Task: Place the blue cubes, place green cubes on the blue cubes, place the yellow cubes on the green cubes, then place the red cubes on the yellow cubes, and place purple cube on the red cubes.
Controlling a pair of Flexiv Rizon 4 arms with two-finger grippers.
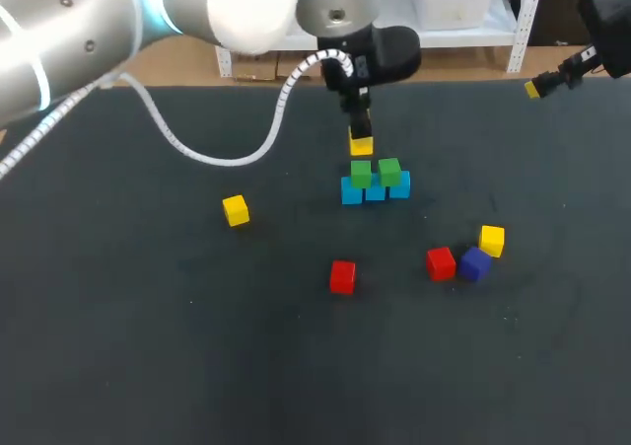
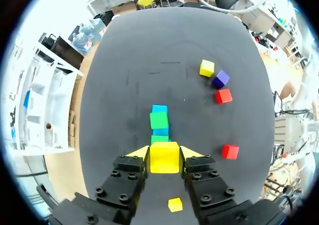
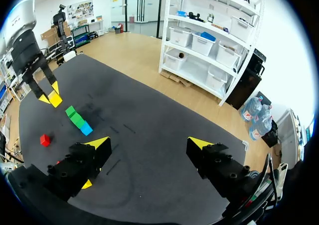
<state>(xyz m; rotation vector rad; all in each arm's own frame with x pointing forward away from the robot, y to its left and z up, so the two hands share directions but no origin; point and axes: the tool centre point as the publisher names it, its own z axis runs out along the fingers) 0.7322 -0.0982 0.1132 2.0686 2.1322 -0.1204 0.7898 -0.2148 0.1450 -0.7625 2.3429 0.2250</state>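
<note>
My left gripper (image 1: 361,137) is shut on a yellow cube (image 1: 361,147) and holds it just above the stack. In the left wrist view that yellow cube (image 2: 164,157) sits between the fingers of the left gripper (image 2: 164,152). Below it, two green cubes (image 1: 361,173) (image 1: 389,172) rest on a row of blue cubes (image 1: 376,190). Loose on the table are a yellow cube (image 1: 236,210), another yellow cube (image 1: 492,239), two red cubes (image 1: 342,276) (image 1: 441,262) and a purple cube (image 1: 474,264). My right gripper (image 1: 540,87) is open and empty at the far right edge, well away from the cubes.
The dark table (image 1: 148,346) is bare at the front and left. In the right wrist view the right gripper (image 3: 149,145) hangs over bare table, with the green cubes (image 3: 75,116) and a blue cube (image 3: 85,128) far ahead beside it.
</note>
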